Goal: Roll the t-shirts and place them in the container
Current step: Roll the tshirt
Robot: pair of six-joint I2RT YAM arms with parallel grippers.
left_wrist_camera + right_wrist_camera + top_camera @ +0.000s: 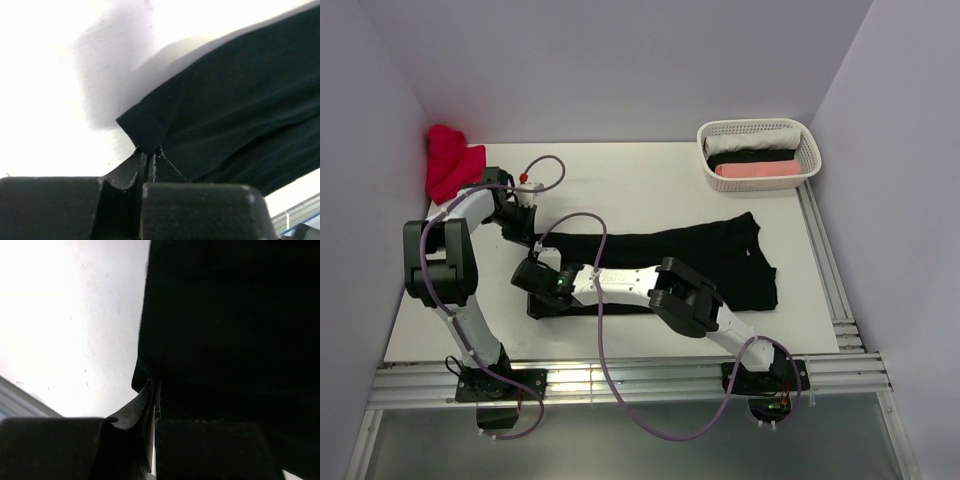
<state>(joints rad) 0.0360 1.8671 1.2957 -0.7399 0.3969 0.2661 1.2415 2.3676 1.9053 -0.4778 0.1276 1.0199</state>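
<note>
A black t-shirt [700,255] lies folded into a long strip across the middle of the table. My left gripper [527,238] sits at the strip's far left corner. In the left wrist view that gripper [150,151] is shut on the corner of the black cloth [240,100]. My right gripper [533,285] is at the strip's near left corner. The right wrist view shows it [156,385] shut on the edge of the same shirt [225,315]. A crumpled red t-shirt [450,160] lies at the back left corner.
A white basket [756,125] at the back right holds white, black and pink rolled shirts. Metal rails run along the table's right edge [825,270] and near edge [620,380]. Walls close in the left, back and right sides.
</note>
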